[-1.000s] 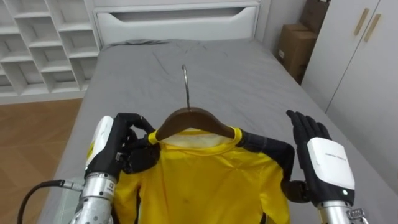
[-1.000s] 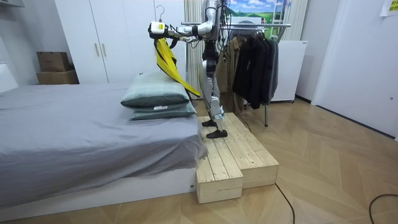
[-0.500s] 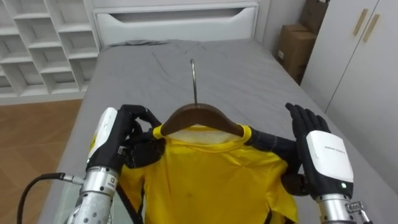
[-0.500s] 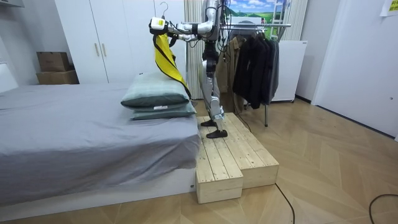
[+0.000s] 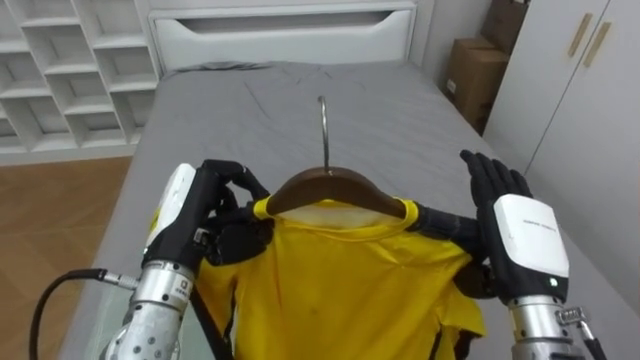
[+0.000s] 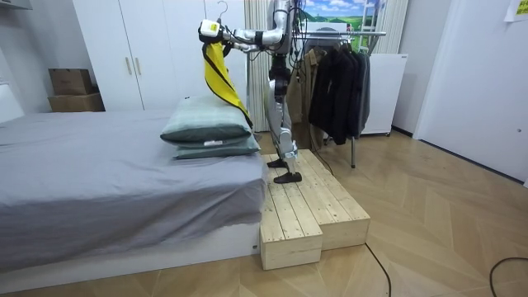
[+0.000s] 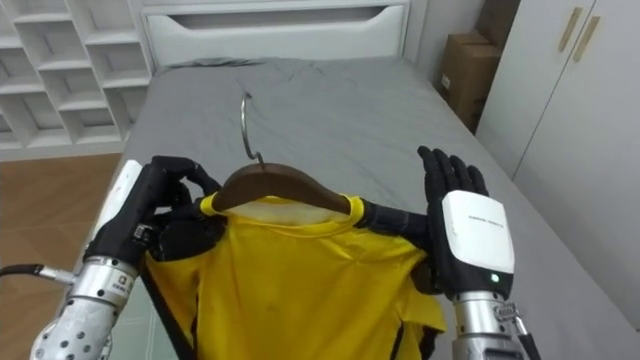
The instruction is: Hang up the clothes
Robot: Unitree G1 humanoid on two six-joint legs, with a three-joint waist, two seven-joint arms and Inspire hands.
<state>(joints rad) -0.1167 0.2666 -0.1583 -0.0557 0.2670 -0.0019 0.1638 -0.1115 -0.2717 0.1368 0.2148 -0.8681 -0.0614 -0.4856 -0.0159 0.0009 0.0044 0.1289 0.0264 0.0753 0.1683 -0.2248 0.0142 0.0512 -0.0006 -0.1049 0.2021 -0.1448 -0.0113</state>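
A yellow shirt (image 5: 340, 285) with black sleeves hangs on a dark wooden hanger (image 5: 335, 188) whose metal hook (image 5: 323, 130) points up. I hold it out in front of me at chest height, above the bed. My left hand (image 5: 205, 215) is curled round the shirt's black left shoulder at the hanger's end. My right hand (image 5: 525, 245) stands with straight fingers against the shirt's right shoulder, palm toward the cloth. In the room view I stand on a wooden platform (image 6: 309, 210) at the bed's end, and the yellow shirt (image 6: 218, 70) hangs above the pillows.
A grey bed (image 5: 400, 120) lies below and ahead, with white shelves (image 5: 70, 70) to its left and white wardrobe doors (image 5: 580, 110) to its right. Behind me stands a clothes rack (image 6: 342, 37) with dark garments. Two pillows (image 6: 206, 132) lie on the bed's end.
Both hands have lifted the hanger and shirt a little and carried them slightly to the right. The left hand's hold on the shoulder stays the same.
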